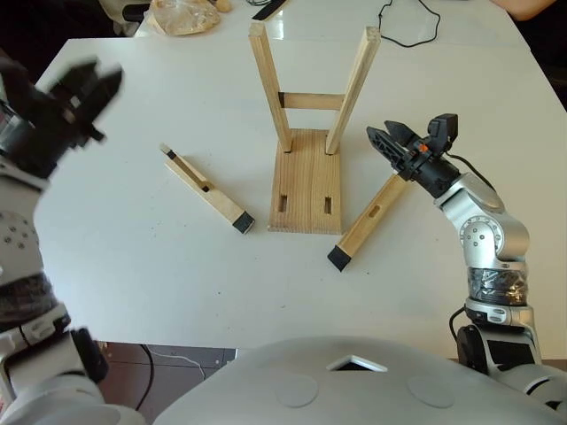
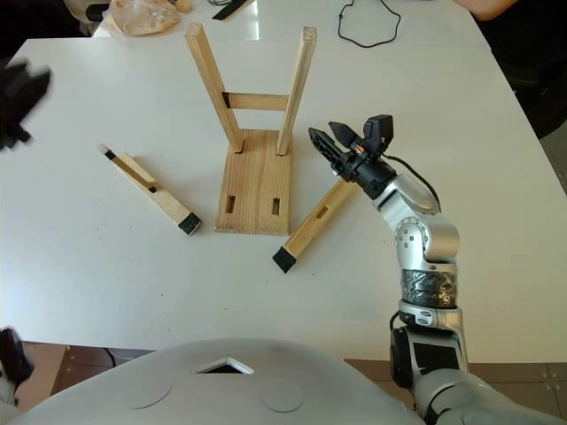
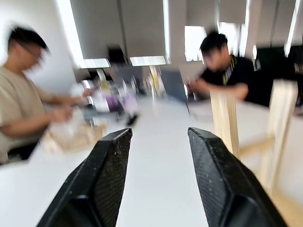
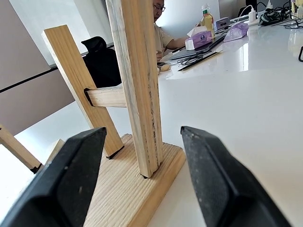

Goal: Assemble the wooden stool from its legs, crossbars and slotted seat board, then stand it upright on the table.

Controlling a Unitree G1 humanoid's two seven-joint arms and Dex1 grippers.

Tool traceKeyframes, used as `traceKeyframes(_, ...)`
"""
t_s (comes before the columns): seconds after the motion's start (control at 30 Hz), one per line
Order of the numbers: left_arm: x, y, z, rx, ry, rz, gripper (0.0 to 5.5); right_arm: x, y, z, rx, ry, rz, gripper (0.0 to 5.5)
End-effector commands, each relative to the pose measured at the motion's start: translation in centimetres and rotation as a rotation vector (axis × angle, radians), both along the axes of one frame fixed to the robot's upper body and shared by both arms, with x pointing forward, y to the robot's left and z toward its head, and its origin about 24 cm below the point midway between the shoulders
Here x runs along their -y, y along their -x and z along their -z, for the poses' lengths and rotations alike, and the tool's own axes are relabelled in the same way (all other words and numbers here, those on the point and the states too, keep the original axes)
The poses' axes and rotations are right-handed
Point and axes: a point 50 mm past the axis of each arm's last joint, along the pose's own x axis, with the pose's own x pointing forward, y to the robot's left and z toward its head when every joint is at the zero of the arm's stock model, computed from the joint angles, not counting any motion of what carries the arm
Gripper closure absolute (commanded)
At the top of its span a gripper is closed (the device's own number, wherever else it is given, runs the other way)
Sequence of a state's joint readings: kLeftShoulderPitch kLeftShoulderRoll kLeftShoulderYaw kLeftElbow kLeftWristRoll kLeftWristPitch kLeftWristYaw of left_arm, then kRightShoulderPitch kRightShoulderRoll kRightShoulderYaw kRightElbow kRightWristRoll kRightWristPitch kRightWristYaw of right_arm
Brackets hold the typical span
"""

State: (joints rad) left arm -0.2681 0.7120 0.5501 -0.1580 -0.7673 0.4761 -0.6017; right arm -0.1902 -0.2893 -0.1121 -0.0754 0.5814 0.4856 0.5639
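A half-built wooden stool sits at the centre of a white table (image 1: 133,257). Its slotted seat board (image 1: 304,168) lies flat. Two legs stand up from the board's far end, the left leg (image 1: 270,87) and the right leg (image 1: 353,88), splaying apart toward the top of the frame. One crossbar (image 1: 312,101) joins them partway up. Two empty slots (image 1: 283,203) show near the board's lower edge.

A loose leg (image 1: 205,189) lies slantwise at left centre, its black-capped end just beside the board's lower left corner but apart from it. A second loose leg (image 1: 368,221) lies slantwise at right, its capped end just off the board's lower right corner and its other end running up beneath the right arm.

The right gripper (image 1: 379,131) hovers at right centre, just beside the right leg. Its jaws are spread and hold nothing, and in the right wrist view the upright leg and crossbar stand close ahead between them. The left gripper (image 3: 158,137) is raised at the upper left of the frame, well apart from every part, with its jaws also spread wide and empty.

A black cable (image 1: 407,27) and a clear bag (image 1: 183,15) lie along the top edge.
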Motion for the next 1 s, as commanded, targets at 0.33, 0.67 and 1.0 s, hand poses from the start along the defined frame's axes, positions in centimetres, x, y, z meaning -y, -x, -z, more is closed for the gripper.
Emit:
traceKeyframes(0.33,3.4,-0.9,9.3,-0.246,0.161,-0.162,3.30,-1.0,-0.7,0.2,-0.003,0.002,-0.016,2.60)
traceKeyframes(0.67,4.1,-2.2,7.8,-0.225,0.158,-0.120,3.30,-1.9,-0.3,1.0,-0.026,-0.008,-0.033,2.60)
traceKeyframes(1.0,4.4,-1.2,11.0,-0.271,0.148,-0.118,3.30,-2.0,-0.1,1.6,-0.052,-0.005,-0.033,2.60)
